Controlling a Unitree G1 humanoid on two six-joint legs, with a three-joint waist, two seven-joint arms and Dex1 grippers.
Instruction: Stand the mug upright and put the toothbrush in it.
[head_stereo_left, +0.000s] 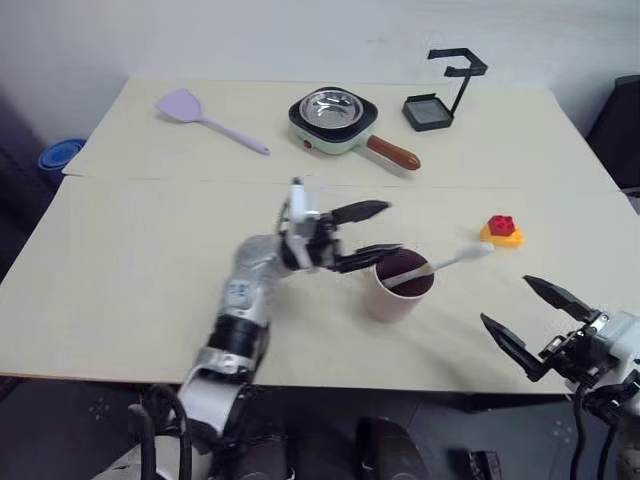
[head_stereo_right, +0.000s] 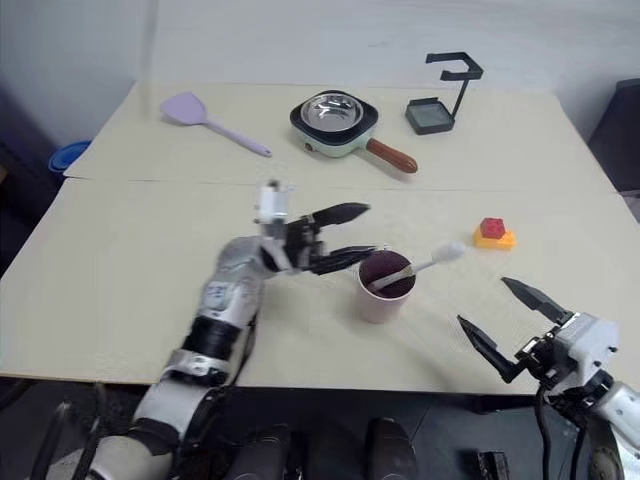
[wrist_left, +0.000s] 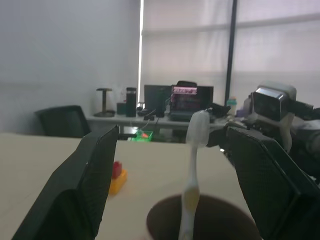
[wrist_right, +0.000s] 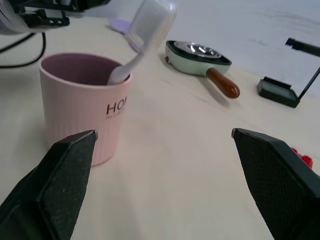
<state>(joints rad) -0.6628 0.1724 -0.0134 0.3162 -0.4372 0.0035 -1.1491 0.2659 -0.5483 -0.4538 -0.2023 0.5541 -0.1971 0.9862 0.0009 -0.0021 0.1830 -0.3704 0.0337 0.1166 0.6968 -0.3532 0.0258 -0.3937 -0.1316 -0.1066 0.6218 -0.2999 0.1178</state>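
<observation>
Withdrawing the left gripper, jaws spread beside the upright pink mug near the table's front edge, should go sideways, clear of the toothbrush leaning inside it, while the right gripper waits wide open.

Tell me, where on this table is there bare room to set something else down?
The near-left stretch of the table, below the lilac spatula, looks bare, as does the strip between the red-and-yellow toy and the black stand. It is crowded around the mug holding the toothbrush, with the left gripper beside it.
</observation>
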